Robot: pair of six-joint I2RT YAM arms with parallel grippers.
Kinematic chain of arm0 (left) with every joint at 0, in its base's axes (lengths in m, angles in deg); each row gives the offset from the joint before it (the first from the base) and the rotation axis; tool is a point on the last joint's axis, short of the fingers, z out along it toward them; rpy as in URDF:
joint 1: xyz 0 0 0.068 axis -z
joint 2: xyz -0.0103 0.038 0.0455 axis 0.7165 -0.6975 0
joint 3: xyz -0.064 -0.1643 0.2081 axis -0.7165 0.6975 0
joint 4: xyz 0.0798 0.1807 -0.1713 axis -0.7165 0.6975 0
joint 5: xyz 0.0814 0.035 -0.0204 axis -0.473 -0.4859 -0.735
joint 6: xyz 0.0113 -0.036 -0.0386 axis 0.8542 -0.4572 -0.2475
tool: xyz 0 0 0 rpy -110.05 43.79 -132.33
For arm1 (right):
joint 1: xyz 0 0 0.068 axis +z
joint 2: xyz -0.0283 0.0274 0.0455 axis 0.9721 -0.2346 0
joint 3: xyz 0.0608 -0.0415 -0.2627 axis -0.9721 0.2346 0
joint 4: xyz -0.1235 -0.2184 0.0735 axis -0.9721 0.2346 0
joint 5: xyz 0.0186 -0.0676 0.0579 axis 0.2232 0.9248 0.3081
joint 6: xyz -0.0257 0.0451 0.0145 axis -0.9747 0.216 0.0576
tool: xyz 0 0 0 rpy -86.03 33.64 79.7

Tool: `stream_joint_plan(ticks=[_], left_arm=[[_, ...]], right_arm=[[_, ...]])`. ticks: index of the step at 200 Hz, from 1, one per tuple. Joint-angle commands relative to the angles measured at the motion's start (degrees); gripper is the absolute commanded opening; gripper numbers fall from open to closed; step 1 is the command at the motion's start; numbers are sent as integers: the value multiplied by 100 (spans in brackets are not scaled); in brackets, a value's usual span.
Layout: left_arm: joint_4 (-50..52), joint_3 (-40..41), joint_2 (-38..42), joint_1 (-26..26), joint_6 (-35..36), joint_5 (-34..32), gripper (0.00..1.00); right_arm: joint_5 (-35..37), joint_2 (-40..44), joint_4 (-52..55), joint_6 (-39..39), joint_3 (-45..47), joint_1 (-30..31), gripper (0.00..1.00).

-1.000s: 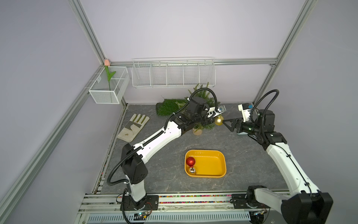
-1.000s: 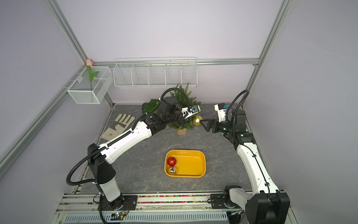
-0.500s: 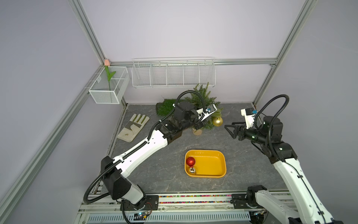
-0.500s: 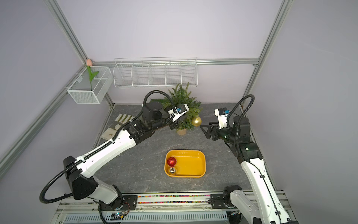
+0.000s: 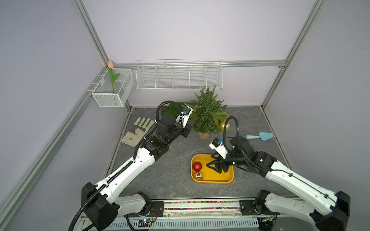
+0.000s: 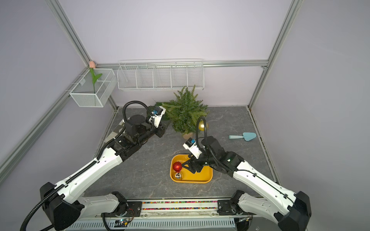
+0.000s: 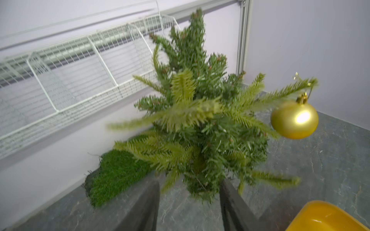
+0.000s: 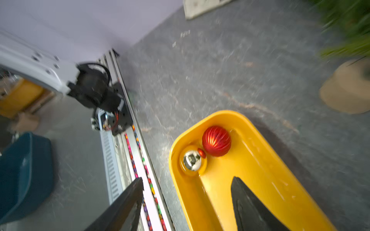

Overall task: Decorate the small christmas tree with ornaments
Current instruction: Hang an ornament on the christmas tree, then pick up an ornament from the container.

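Small green artificial tree (image 5: pixel 208 118): one. Shiny capped ornaments: three. These are the ribbed red bauble (image 5: pixel 197 166), the mirror-silver bauble (image 5: pixel 198 175), and the smooth gold bauble (image 5: pixel 222 125) at tree's 4 o'clock. Yellow plastic tray (image 5: pixel 218 178): one. Pale fabric glove (image 5: pixel 138 131): one. Light-blue trowel (image 5: pixel 262 136): one.

Our right gripper (image 8: pixel 187 180) has its jaws apart and empty above one end of a yellow tray (image 8: pixel 260 170). In the tray we see a ribbed red bauble (image 8: pixel 216 141) touching a silver bauble (image 8: pixel 192 160). The blurred tan shape beyond is probably the base (image 8: pixel 348 90) of the small tree (image 8: pixel 350 26).
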State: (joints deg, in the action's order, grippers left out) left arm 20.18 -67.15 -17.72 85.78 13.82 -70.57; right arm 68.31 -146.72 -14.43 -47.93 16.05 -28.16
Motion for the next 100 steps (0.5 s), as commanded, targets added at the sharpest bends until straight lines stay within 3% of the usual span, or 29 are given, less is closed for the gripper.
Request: stream_joint_plan(ticks=[1, 28, 53, 100], left_arm=[[-38, 275, 260, -44, -396, -248, 50], [-13, 576, 507, -46, -409, -338, 51], [-42, 806, 703, -72, -391, -399, 51], [-66, 1055, 940, -103, -385, -371, 52]], right_arm=[[802, -749, -287, 200, 57, 195, 66], [973, -1437, -1082, 993, 197, 515, 67], [1117, -2164, -1181, 1505, -107, 602, 69], [1591, -2933, -1511, 1999, -367, 647, 67]])
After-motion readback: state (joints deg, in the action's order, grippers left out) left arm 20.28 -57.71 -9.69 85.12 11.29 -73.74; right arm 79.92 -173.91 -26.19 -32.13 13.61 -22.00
